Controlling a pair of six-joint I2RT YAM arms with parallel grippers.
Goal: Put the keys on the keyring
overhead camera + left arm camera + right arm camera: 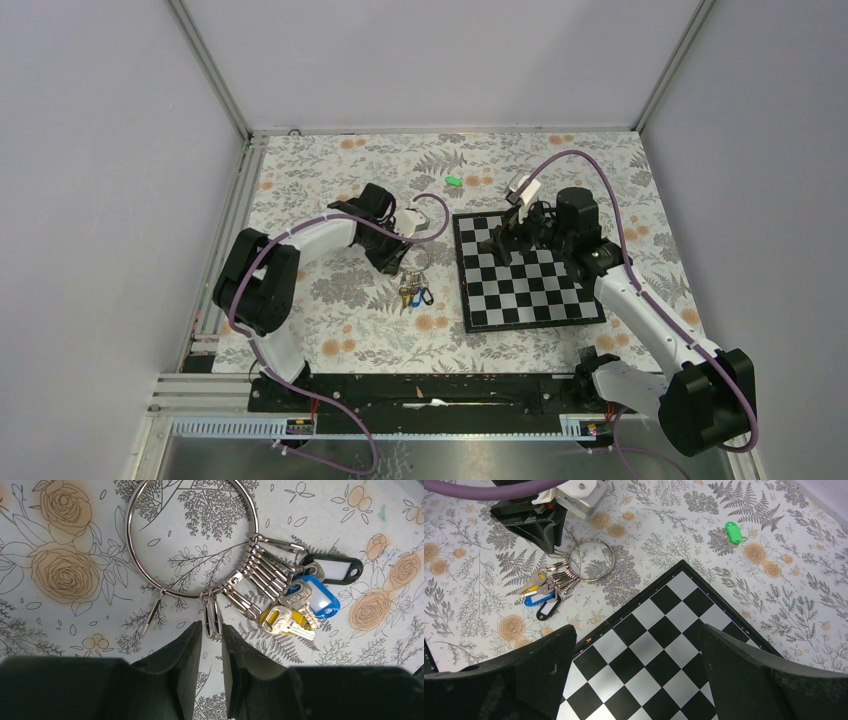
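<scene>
Right gripper (636, 635): fingers spread wide with nothing between them; hangs over the chessboard, right of centre in the top view.
Chessboard (530, 285): flat on the floral tablecloth (330, 300), centre-right of the top view.
Left gripper (211, 630): fingers drawn almost together, only a narrow gap left; the tips sit at the lower rim of the keyring.
Split rings (211, 615): two small loops threaded on the keyring, lying in the mouth of that gap; cannot tell whether the fingers press on them.
Keyring (131, 550): large thin metal ring, flat on the tablecloth, just left of the chessboard in the top view and at upper left in the right wrist view.
Bunch: a row of clips fans out from the ring's lower right in the left wrist view, carrying a blue-headed key (322, 600) and a yellow-headed key (292, 616).
Black-tagged key (332, 570): right of frame in the left wrist view, touching the blue one; a long clip runs from it towards the ring, attachment cannot be told.
Green-headed key (734, 531): alone on the tablecloth, upper right of the right wrist view, beyond the chessboard's upper left corner in the top view, well apart from the keyring.
</scene>
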